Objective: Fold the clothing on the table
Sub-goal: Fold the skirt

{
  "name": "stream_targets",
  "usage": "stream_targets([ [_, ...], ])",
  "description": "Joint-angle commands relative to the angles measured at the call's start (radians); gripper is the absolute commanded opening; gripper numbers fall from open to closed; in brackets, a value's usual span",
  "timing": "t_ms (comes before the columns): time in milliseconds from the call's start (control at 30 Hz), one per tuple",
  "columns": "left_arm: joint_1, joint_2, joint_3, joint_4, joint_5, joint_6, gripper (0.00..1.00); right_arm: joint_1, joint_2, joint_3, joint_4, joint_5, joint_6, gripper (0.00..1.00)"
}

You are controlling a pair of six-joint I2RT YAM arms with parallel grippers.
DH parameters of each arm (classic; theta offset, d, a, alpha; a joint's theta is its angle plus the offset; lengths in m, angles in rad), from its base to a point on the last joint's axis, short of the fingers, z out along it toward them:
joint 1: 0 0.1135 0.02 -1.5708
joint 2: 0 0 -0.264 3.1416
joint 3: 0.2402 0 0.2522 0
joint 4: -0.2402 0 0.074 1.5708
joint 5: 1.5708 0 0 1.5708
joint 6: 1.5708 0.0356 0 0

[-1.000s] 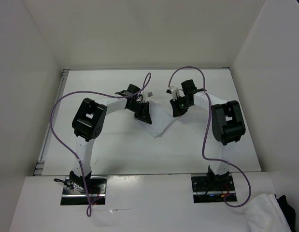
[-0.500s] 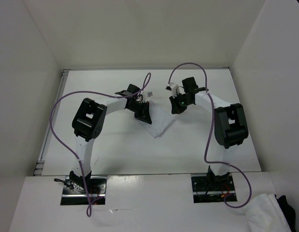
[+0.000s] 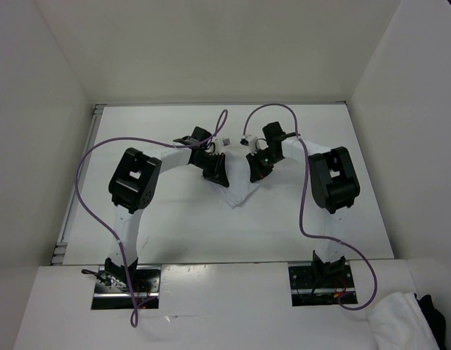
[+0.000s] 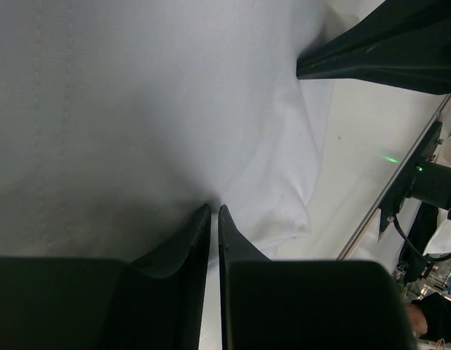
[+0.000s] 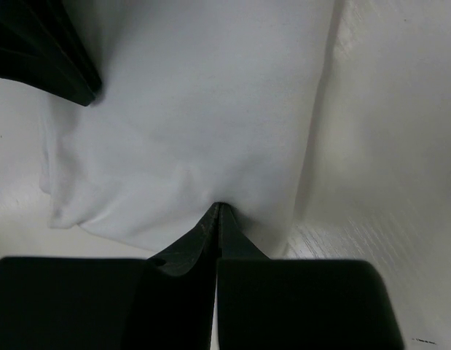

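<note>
The clothing (image 3: 238, 191) is a small white garment on the table (image 3: 174, 233), bunched into a narrow, pointed shape between my two grippers. My left gripper (image 3: 218, 179) is shut on its left edge; in the left wrist view the fabric (image 4: 174, 95) puckers at the gripper's (image 4: 214, 210) tips. My right gripper (image 3: 256, 175) is shut and rests on top of the cloth near the opposite edge, not gripping it. The two grippers stand close together. Each wrist view shows the other gripper's dark fingers (image 4: 385, 51) (image 5: 36, 51) in a corner.
White walls close in the table at the back and on both sides. Purple cables (image 3: 83, 171) loop above both arms. A bulkier white cloth heap (image 3: 400, 321) with a dark garment (image 3: 433, 313) lies off the table at the bottom right.
My right gripper has moved left toward the left gripper, sliding in over the clothing. The left arm has held still.
</note>
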Motion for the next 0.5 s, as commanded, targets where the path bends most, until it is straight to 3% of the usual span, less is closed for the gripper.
stream_targets([
  [0, 0.006, 0.009, 0.020, 0.006, 0.014, 0.028, 0.15, 0.015, 0.029, 0.021, -0.003, 0.054, 0.020, 0.00],
  [200, 0.017, 0.024, 0.041, -0.007, -0.009, 0.007, 0.15, 0.015, 0.029, 0.010, 0.018, 0.166, 0.069, 0.00],
  [467, 0.128, 0.075, 0.183, -0.053, -0.030, -0.015, 0.16, 0.024, -0.046, -0.088, 0.030, 0.093, 0.150, 0.00],
])
